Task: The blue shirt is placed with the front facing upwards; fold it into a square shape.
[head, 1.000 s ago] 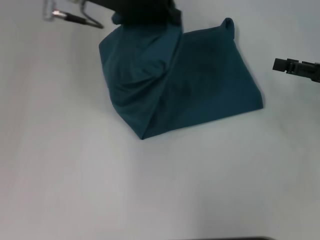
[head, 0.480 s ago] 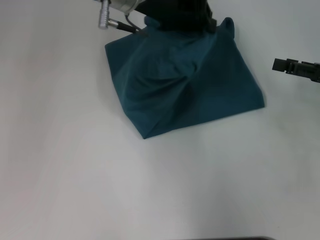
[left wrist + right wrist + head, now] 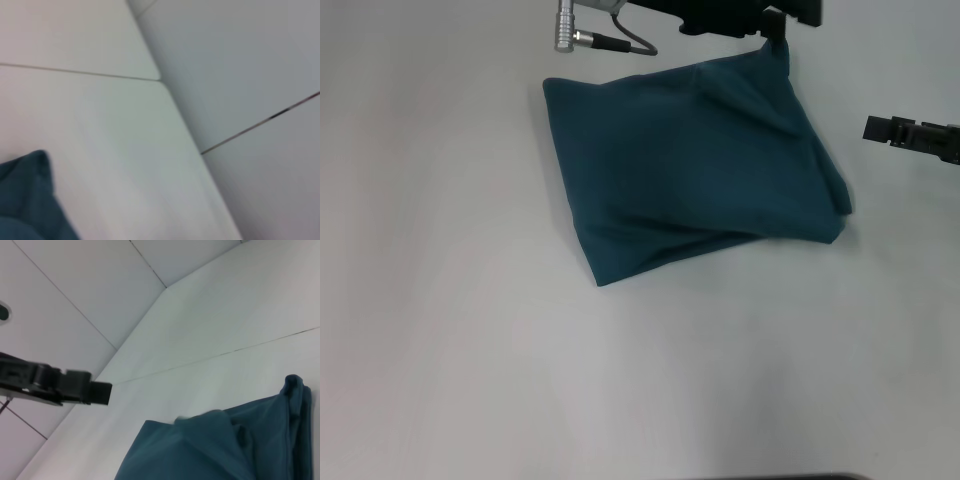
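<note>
Blue shirt (image 3: 690,170), one garment only, is lying folded into a rough, skewed four-sided bundle on the white table (image 3: 450,350), plain side up. The left gripper (image 3: 775,25) is hanging over its far corner, its fingers just starting to open; judging by the peaked corner, it should be releasing low and flattening that edge. The right gripper (image 3: 885,130) is sitting parked beside the shirt, apparently pressed together.

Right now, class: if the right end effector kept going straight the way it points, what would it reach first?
Probably the shirt. The right end effector points toward the robot's left, at the shirt's far right part. It may be above the cloth, though; height is unclear, so it could pass over.
</note>
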`<control>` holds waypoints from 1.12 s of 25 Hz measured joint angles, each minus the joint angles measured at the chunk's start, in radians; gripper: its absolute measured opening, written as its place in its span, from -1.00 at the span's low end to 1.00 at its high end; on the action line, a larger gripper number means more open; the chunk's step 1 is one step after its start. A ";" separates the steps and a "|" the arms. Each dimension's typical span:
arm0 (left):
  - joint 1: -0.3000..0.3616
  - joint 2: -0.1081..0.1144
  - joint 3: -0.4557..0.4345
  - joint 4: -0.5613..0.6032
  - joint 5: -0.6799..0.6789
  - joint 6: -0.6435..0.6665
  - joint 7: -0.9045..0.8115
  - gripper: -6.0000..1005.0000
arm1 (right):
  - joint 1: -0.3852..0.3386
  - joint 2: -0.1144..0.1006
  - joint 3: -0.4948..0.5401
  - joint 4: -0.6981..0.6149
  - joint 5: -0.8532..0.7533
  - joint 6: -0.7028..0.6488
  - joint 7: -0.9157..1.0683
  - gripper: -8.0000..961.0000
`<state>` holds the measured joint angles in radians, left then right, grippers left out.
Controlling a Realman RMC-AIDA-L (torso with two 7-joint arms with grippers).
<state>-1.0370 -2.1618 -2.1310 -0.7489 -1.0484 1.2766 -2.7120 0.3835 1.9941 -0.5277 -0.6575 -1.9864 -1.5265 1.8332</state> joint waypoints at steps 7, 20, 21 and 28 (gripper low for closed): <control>0.069 0.025 -0.019 -0.031 -0.098 0.023 0.028 -0.09 | 0.000 -0.007 0.005 0.009 0.000 -0.001 0.001 0.63; 0.316 0.092 -0.113 -0.123 -0.106 0.195 0.047 0.85 | 0.059 -0.026 0.001 0.004 -0.063 0.014 0.104 0.62; 0.340 0.096 -0.113 -0.123 -0.106 0.209 0.053 0.86 | 0.074 -0.032 0.000 0.000 -0.089 0.012 0.137 0.62; 0.443 0.100 -0.107 -0.116 -0.098 0.244 0.081 0.89 | 0.212 -0.096 -0.006 -0.053 -0.291 -0.031 0.402 0.62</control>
<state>-0.5939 -2.0618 -2.2376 -0.8651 -1.1460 1.5211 -2.6310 0.5950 1.8986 -0.5338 -0.7110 -2.2777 -1.5578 2.2354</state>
